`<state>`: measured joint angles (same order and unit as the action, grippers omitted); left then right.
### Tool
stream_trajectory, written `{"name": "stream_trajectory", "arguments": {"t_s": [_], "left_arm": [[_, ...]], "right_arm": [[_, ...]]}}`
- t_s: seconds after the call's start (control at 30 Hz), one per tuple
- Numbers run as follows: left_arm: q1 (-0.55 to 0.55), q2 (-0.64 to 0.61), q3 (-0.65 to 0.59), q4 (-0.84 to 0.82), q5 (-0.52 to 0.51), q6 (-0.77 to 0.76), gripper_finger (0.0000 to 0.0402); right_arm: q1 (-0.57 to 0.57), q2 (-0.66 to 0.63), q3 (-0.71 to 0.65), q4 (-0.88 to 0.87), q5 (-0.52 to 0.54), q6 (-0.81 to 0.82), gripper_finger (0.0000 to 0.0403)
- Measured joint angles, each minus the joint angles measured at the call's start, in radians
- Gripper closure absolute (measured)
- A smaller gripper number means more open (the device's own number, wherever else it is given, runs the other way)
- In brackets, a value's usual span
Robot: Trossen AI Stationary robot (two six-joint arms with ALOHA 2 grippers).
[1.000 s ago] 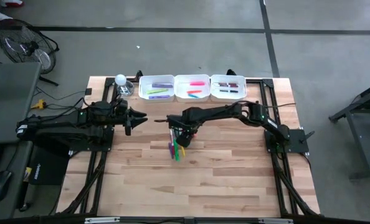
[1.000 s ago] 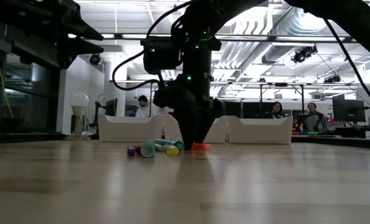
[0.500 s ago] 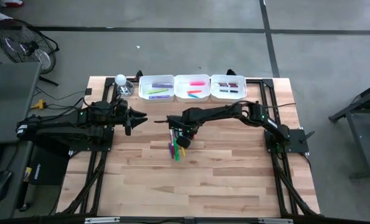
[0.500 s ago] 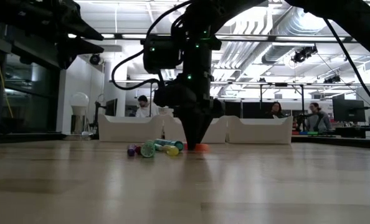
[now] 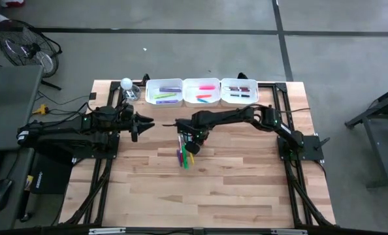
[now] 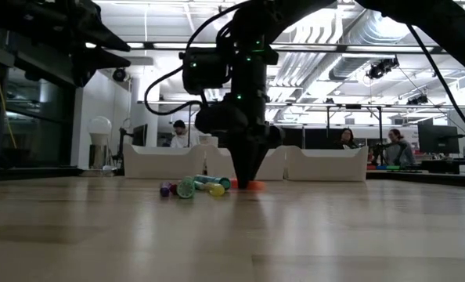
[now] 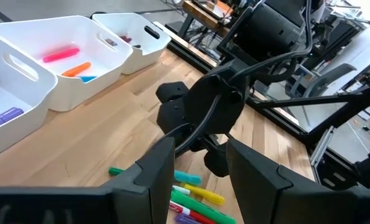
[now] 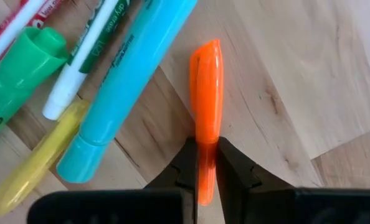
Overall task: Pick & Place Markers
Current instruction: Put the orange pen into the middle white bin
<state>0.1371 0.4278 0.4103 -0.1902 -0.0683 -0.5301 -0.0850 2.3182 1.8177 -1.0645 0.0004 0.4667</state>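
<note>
A pile of markers [image 5: 184, 155] in green, yellow, blue and purple lies on the table's middle; it also shows in the low view [image 6: 193, 186]. An orange marker [image 8: 207, 93] lies beside a light-blue one [image 8: 132, 87]. My right gripper [image 8: 205, 171] stands over the pile's far end, pointing down [image 6: 246, 176], shut on the orange marker. My left gripper [image 7: 200, 168] hovers open at the table's left [image 5: 142, 124], holding nothing. My right gripper pinches the orange marker near one end [image 8: 205, 152] between its two fingers, which lie across it. The fingers come from above, pointing down. The marker lies flat on the table [image 6: 254, 186].
Three white trays [image 5: 164, 83] [image 5: 201, 81] [image 5: 239, 82] stand in a row at the table's far edge, each with several markers inside. A white bulb-like object [image 5: 127, 85] sits left of them. People sit in the room behind [image 6: 346, 139].
My right gripper has shut on the orange marker at the pile's far end, its fingers narrowing to a point in the low view. The marker stays on the table.
</note>
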Motion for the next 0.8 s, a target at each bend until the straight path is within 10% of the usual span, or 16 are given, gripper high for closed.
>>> {"name": "stream_trajectory", "arguments": {"t_s": [0.8], "left_arm": [[0.000,0.009,0.000,0.001,-0.098,-0.055,0.0257]], "right_arm": [[-0.156,-0.086,-0.001,-0.068,-0.061,-0.265,0.0380]]}}
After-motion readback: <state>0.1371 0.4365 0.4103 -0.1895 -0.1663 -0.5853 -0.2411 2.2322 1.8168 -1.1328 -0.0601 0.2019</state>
